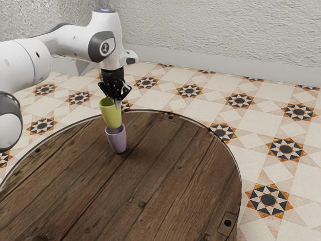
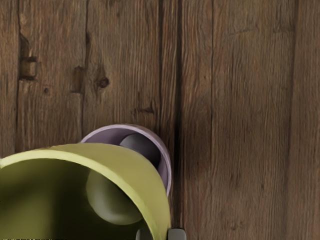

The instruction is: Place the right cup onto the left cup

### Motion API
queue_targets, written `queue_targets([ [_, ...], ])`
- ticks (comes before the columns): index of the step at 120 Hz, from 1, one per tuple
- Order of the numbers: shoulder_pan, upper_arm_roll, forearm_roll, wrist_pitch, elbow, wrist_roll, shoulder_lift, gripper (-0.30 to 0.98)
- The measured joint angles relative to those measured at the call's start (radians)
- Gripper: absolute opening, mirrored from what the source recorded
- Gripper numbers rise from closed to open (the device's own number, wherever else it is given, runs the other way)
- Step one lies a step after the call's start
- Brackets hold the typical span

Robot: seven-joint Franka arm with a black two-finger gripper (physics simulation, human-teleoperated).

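"Pincer and load?"

"The gripper [image 1: 119, 104] pinches the side of the yellow cup [image 1: 111, 115], one finger inside, one outside. That cup stands roughly upright above the purple cup [image 1: 117, 141], base at its mouth; contact unconfirmed. The next move likely calls for centring, then lowering."

"Surroundings?"

"Under the purple cup, a round plank table [image 1: 170, 175]. Beyond it, patterned floor tiles [image 1: 239, 100]; farther still, a rough pale wall [image 1: 210, 32]."

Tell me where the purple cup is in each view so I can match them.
Exterior view: purple cup left of centre, directly below the yellow cup.
Wrist view: just below and left of centre, partly hidden by the yellow cup.
Shared landmark: the yellow cup, held in my hand.
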Motion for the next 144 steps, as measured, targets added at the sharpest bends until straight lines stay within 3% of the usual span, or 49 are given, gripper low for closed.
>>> queue_targets([
  [103, 0.015, 0.003, -0.003, 0.013, 0.000, 0.017, 0.069, -0.10],
  [126, 0.015, -0.003, -0.012, 0.033, -0.006, 0.020, 0.061, 0.31],
  [144, 0.001, -0.002, -0.022, 0.036, -0.045, 0.022, -0.029, 0.50],
])
